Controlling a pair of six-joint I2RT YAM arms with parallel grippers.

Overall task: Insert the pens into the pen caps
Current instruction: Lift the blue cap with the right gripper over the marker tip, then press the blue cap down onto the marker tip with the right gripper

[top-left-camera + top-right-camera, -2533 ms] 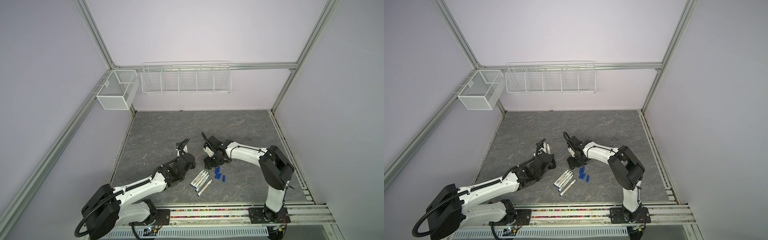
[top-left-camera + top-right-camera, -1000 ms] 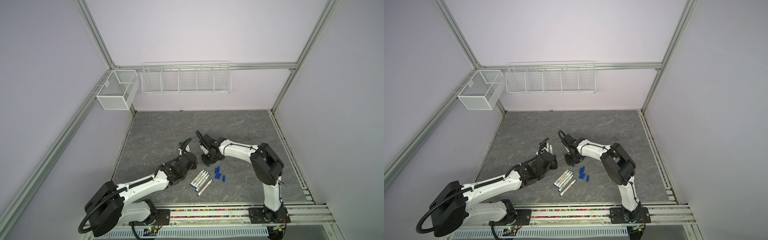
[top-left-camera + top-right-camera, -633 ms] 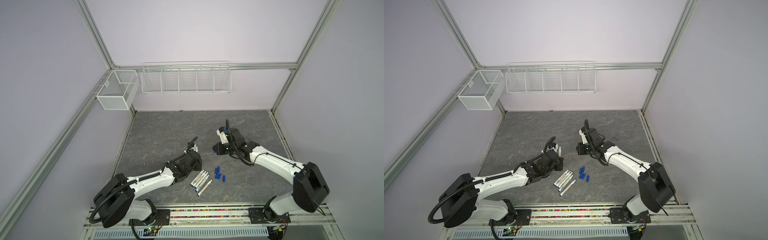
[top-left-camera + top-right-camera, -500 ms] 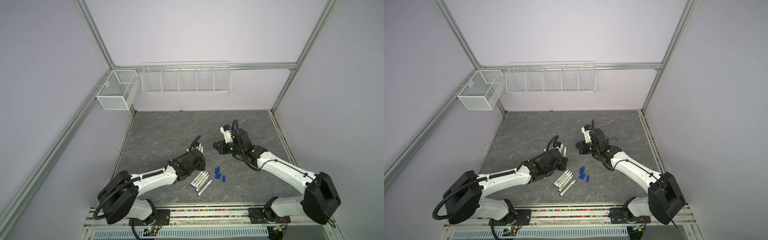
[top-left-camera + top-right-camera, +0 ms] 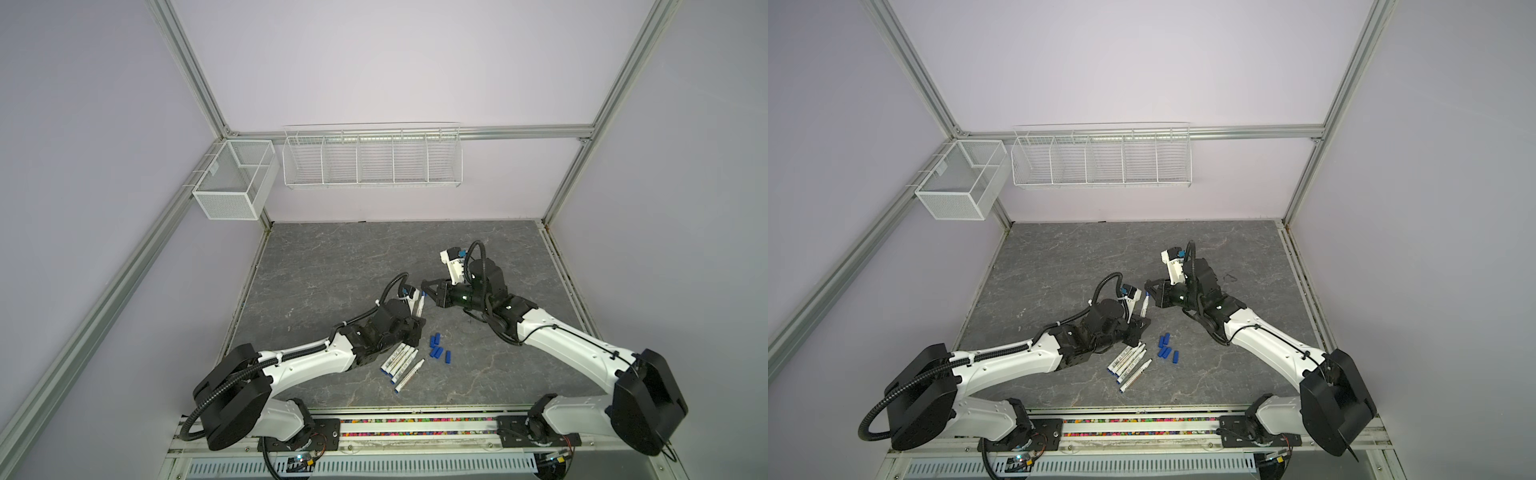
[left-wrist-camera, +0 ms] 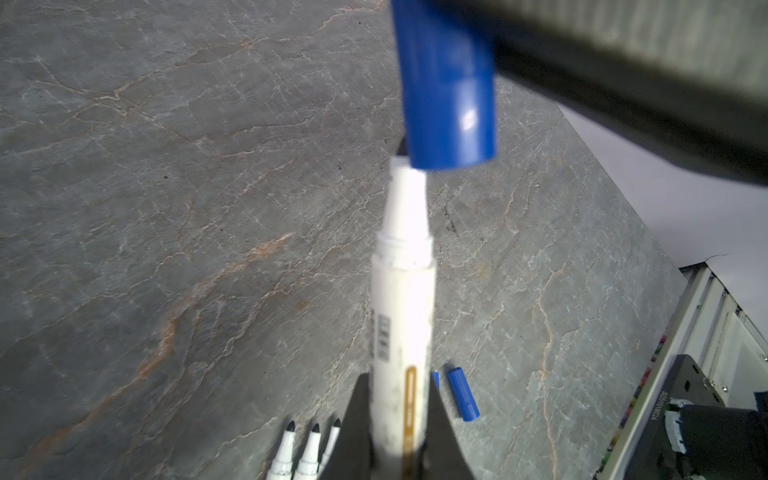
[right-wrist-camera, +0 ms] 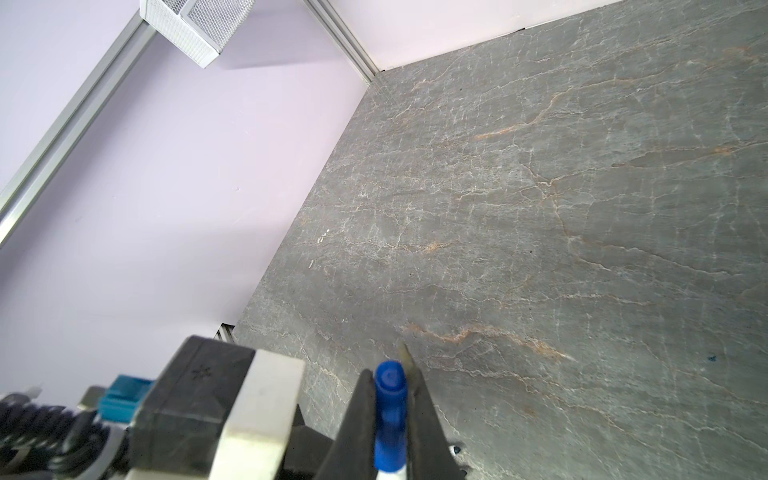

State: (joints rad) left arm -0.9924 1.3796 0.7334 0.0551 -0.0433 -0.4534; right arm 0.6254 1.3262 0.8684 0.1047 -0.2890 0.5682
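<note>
Pen (image 6: 403,299) and pen cap (image 6: 449,91) meet tip to mouth above the table (image 5: 353,257). The left gripper (image 6: 399,399) is clamped low on the white barrel and aims the tapered tip up and away from its claw. The right gripper (image 7: 388,374) reaches in from the opposite side, its fingers (image 7: 361,399) pinched on the sides of the blue cap, whose closed end is up and whose open mouth faces down at the tip. The two long axes run nearly in one line, but the cap looks slightly canted, and in the left wrist view the tip reaches the rim off-centre rather than at the middle of the mouth. Whether it has entered at all cannot be told. The coming push therefore seems to call for a small sideways correction before pen and cap are driven together along that shared axis. Further out, the loose pens (image 5: 401,359) lie side by side on the table just beside the left gripper (image 5: 415,324). The loose caps (image 5: 438,349) are scattered next to them, nearer the left arm than the right.
</note>
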